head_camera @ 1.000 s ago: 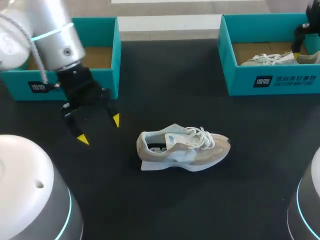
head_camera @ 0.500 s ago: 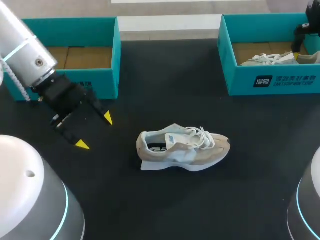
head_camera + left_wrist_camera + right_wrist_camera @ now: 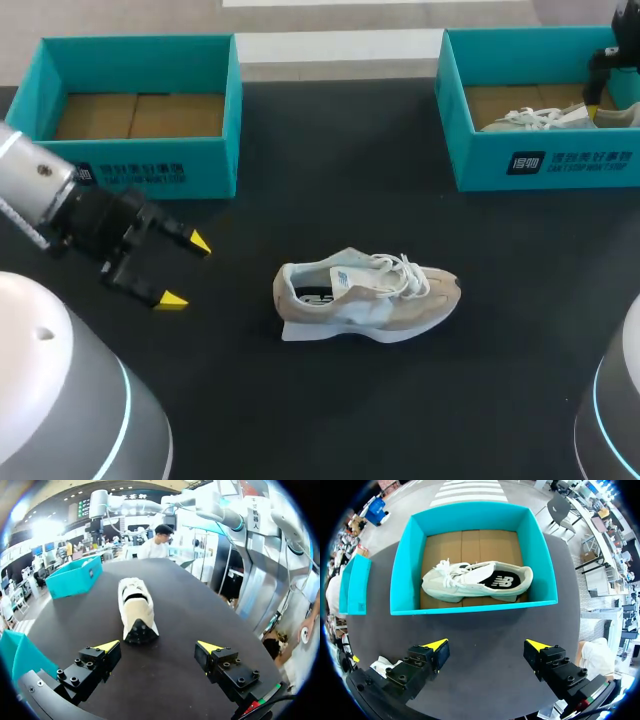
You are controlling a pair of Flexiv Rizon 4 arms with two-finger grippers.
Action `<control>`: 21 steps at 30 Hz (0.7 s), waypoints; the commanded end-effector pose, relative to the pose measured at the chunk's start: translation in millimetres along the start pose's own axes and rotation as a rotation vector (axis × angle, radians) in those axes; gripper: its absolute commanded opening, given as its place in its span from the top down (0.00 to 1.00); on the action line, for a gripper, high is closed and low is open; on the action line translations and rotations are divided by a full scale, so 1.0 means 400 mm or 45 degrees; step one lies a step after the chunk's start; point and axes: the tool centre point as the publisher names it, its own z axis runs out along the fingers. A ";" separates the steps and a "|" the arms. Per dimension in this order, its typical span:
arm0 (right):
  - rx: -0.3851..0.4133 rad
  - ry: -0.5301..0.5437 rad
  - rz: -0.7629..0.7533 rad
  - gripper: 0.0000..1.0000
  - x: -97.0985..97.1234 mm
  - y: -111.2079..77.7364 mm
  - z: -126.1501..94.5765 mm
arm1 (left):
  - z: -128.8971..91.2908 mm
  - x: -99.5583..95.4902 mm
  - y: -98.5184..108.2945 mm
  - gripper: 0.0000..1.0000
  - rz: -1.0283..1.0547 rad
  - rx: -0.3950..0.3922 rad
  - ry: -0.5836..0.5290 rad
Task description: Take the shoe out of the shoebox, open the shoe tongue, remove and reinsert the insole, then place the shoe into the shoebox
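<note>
One shoe (image 3: 365, 295) lies on table (image 3: 330, 160) (second shoe (image 3: 535, 118) inside right shoebox (image 3: 480, 162)).

1. A dark, matte black surface (image 3: 330, 180) fills nearly the whole head view, running from the lower edge of the frame up to a straight far edge near the top.
2. Its covering is plain and unpatterned, with a fine, cloth-like look across the middle of the frame.
3. Light falls evenly on it in the head view, and the shadows on it are soft.
4. In the left wrist view, the far end of the surface takes on a paler sheen under bright overhead light.
</note>
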 end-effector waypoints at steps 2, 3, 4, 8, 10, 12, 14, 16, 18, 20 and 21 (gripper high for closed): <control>-0.001 0.000 0.001 0.00 0.000 0.001 0.001 | 0.045 -0.010 0.015 0.00 -0.061 0.096 -0.365; -0.001 0.000 0.001 0.00 0.000 0.001 0.001 | 0.056 -0.015 0.015 0.00 -0.058 0.107 -0.378; -0.001 0.000 0.001 0.00 0.000 0.001 0.001 | 0.067 -0.019 0.014 0.00 -0.058 0.134 -0.380; -0.001 0.000 0.001 0.00 0.000 0.001 0.001 | 0.067 -0.019 0.014 0.00 -0.058 0.134 -0.380; -0.001 0.000 0.001 0.00 0.000 0.001 0.001 | 0.067 -0.019 0.014 0.00 -0.058 0.134 -0.380; -0.001 0.000 0.001 0.00 0.000 0.001 0.001 | 0.067 -0.019 0.014 0.00 -0.058 0.134 -0.380; -0.001 0.000 0.001 0.00 0.000 0.001 0.001 | 0.067 -0.019 0.014 0.00 -0.058 0.134 -0.380; -0.001 0.000 0.001 0.00 0.000 0.001 0.001 | 0.067 -0.019 0.014 0.00 -0.058 0.134 -0.380; -0.001 0.000 0.001 0.00 0.000 0.001 0.001 | 0.067 -0.019 0.014 0.00 -0.058 0.134 -0.380; -0.001 0.000 0.001 0.00 0.000 0.001 0.001 | 0.067 -0.019 0.014 0.00 -0.058 0.134 -0.380; -0.001 0.000 0.001 0.00 0.000 0.001 0.001 | 0.067 -0.019 0.014 0.00 -0.058 0.134 -0.380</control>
